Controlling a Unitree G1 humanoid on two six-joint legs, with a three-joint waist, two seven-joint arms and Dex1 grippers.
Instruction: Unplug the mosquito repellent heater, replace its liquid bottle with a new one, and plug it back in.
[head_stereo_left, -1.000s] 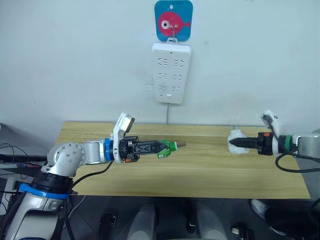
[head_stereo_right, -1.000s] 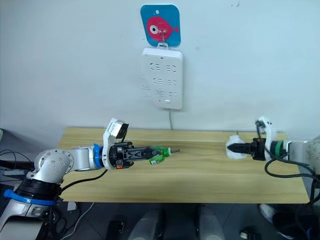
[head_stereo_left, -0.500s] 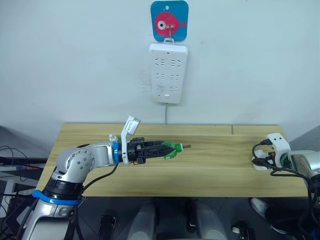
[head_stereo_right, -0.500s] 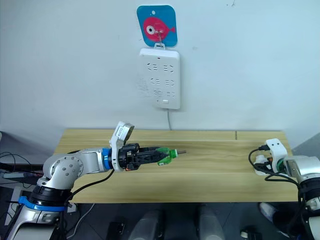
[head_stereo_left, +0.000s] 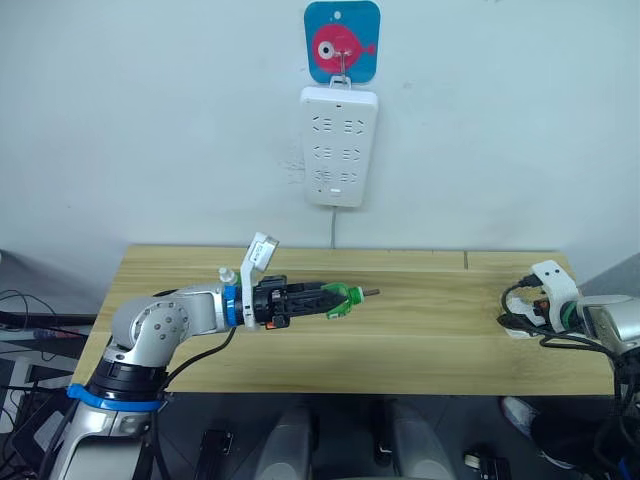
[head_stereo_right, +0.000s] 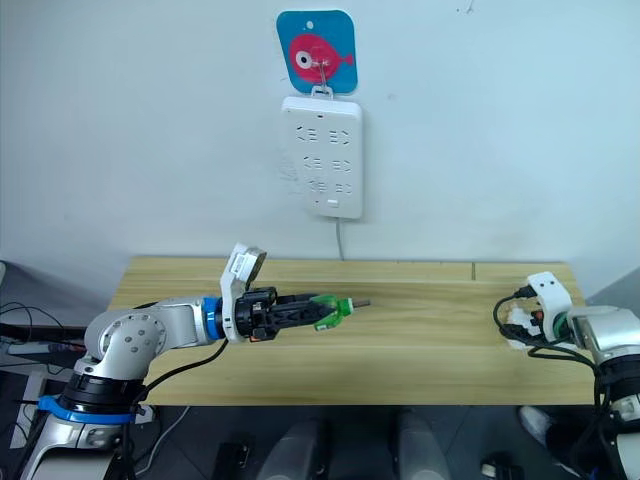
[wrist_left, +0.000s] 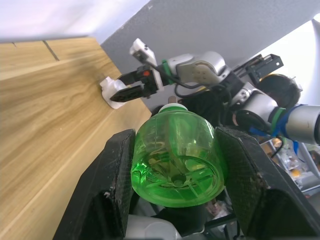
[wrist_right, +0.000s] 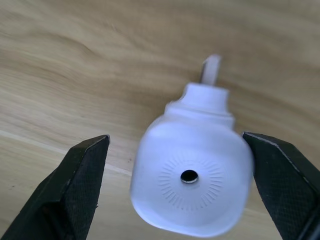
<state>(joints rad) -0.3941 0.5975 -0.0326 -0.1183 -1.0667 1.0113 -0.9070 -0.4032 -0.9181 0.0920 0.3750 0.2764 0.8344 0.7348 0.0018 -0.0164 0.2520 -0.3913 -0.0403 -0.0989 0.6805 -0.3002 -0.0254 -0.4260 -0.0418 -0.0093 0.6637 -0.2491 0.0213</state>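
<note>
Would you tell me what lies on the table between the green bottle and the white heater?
Only bare wood, in the left eye view, between the green bottle and the heater.

The small translucent green plastic bottle (wrist_left: 175, 157) sits between black fingers (wrist_left: 112, 185). The rounded white plastic heater (wrist_right: 192, 182) has a dark hole in its face. The light wooden table (head_stereo_left: 420, 340) shows brown grain. The white power strip (head_stereo_left: 340, 145) hangs under a blue square hook plate with a pink fish (head_stereo_left: 342, 40).
</note>
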